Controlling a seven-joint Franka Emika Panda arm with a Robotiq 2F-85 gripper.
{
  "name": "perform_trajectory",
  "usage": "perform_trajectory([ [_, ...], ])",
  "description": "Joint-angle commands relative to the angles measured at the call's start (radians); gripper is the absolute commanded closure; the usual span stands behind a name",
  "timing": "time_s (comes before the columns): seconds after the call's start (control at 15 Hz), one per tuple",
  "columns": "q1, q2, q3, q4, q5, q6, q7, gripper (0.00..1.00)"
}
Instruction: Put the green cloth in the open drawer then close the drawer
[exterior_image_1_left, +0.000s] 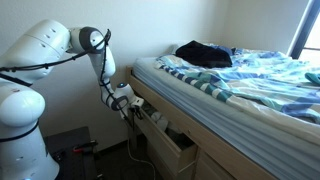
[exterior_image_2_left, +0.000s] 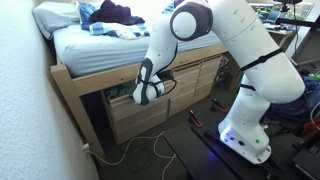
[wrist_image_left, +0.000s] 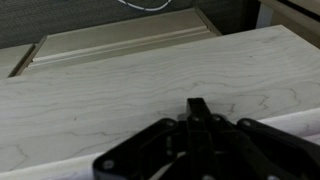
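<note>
**Jaws shut at the drawer front: push square and slow**

The gripper (exterior_image_2_left: 148, 92) has its jaws pinched fully together with nothing between them. It sits close at the outer face of the drawer (exterior_image_1_left: 178, 150), which stands pulled out from the wooden bed frame (exterior_image_2_left: 75, 88).

The green cloth is in view. I can pick it out in the drawer's interior, beside the gripper.

The step in hand looks like the closing push. To do it well:
- Set the closed fingertips flat on the pale wood, near the middle of the front's length, so the drawer does not skew on its runners.
- Drive straight toward the bed, level and slowly.
- Watch that no fabric hangs over the rim, where it would jam the gap.
</note>
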Motion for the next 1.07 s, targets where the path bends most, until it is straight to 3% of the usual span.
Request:
perform_trajectory([
  [0.0, 0.083, 0.075, -0.073, 0.071, 0.089, 0.056, 0.009, 1.00],
  [0.4, 0.151, 0.149, -0.130, 0.155, 0.201, 0.072, 0.022, 1.00],
  [1.0, 0.127, 0.224, -0.125, 0.261, 0.236, 0.069, 0.058, 1.00],
])
